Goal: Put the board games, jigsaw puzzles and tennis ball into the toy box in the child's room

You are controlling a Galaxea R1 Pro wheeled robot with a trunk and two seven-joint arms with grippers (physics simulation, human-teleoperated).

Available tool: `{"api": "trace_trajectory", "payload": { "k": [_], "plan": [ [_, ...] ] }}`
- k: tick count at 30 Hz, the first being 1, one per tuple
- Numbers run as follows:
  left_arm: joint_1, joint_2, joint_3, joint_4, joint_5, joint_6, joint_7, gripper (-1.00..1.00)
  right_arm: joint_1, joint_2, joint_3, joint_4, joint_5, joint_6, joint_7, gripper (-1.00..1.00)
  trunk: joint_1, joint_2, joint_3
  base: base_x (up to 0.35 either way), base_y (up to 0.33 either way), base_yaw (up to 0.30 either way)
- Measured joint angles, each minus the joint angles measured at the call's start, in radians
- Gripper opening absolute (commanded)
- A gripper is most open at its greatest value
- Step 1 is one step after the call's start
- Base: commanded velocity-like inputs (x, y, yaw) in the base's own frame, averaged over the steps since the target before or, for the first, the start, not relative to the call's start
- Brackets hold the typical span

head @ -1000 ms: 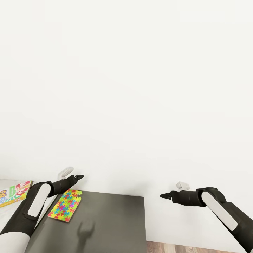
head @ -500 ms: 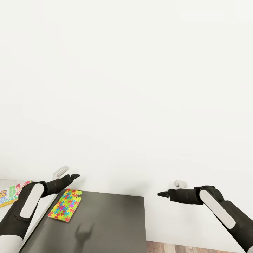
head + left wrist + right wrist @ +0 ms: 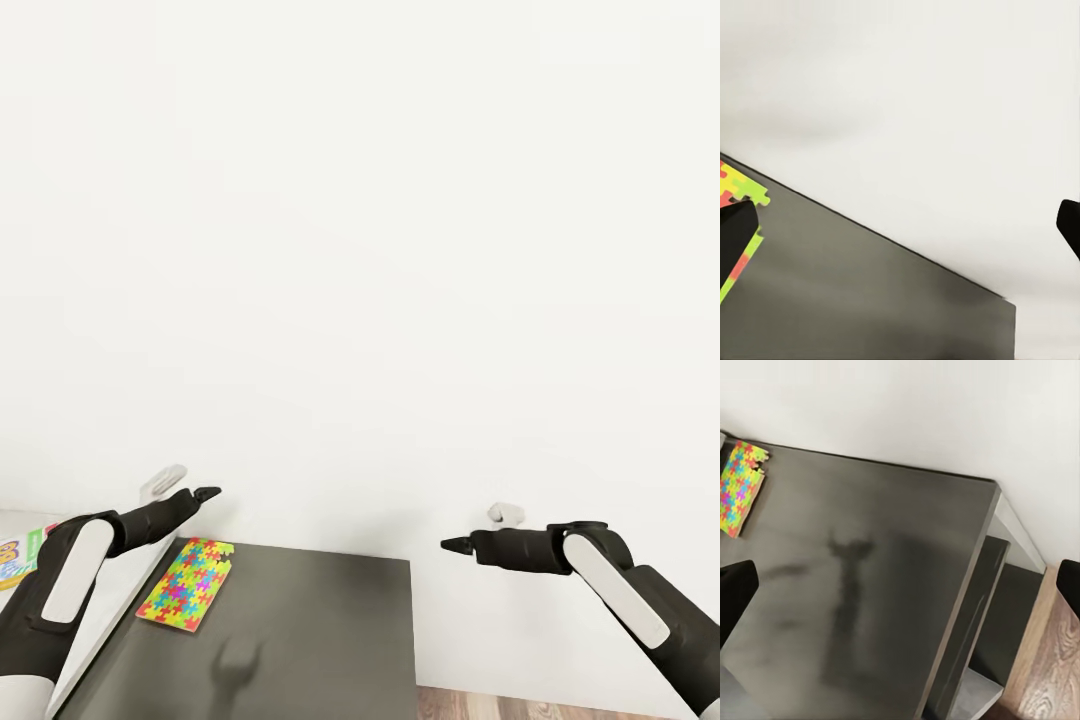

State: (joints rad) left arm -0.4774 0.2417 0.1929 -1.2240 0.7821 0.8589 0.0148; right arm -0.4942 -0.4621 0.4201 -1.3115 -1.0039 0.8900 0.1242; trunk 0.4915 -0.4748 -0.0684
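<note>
One jigsaw puzzle [image 3: 186, 583] lies flat at the far left corner of the table's dark lower top [image 3: 300, 640]. It appears too in the left wrist view [image 3: 736, 184] and the right wrist view [image 3: 739, 484]. A board game [image 3: 12, 560] peeks out at the left edge on the light-grey top, partly behind my left arm. My left gripper [image 3: 205, 494] hovers open above the puzzle's far end, holding nothing. My right gripper [image 3: 448, 545] is open and empty, in the air just past the table's right edge. The toy box and tennis ball are out of view.
A plain white wall rises right behind the table. Wood plank floor [image 3: 560, 705] lies beyond the table's right edge, where the right wrist view shows the dark side panel [image 3: 979, 607] and floor [image 3: 1050, 660]. Arm shadows fall on the dark top.
Both arms have risen slightly and drifted left. The left arm now covers more of the board game. The puzzle and the table have not moved.
</note>
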Motion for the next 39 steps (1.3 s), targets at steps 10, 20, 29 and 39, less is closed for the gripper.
{"api": "trace_trajectory", "payload": {
  "k": [10,20,29,39],
  "plan": [
    [0.002,0.001,0.003,0.004,-0.003,0.002,0.003,1.00,-0.001,0.001,-0.002,-0.001,0.000,0.001,0.000,1.00,0.000,0.000,-0.004,0.000,0.000,0.000],
    [0.003,0.000,0.001,0.007,-0.005,0.002,0.007,1.00,-0.001,0.001,-0.004,-0.001,0.000,0.003,0.000,1.00,0.000,0.000,-0.017,0.000,0.000,0.000],
    [0.001,-0.004,-0.003,0.033,-0.008,0.001,0.012,1.00,-0.001,0.001,-0.005,-0.002,0.000,0.003,0.001,1.00,0.000,0.000,-0.030,0.000,0.000,0.000],
    [-0.009,-0.006,-0.007,0.100,-0.012,-0.007,0.014,1.00,-0.002,-0.001,-0.005,-0.004,-0.001,0.004,0.003,1.00,0.000,0.000,-0.046,0.000,0.000,0.000]
  ]
}}
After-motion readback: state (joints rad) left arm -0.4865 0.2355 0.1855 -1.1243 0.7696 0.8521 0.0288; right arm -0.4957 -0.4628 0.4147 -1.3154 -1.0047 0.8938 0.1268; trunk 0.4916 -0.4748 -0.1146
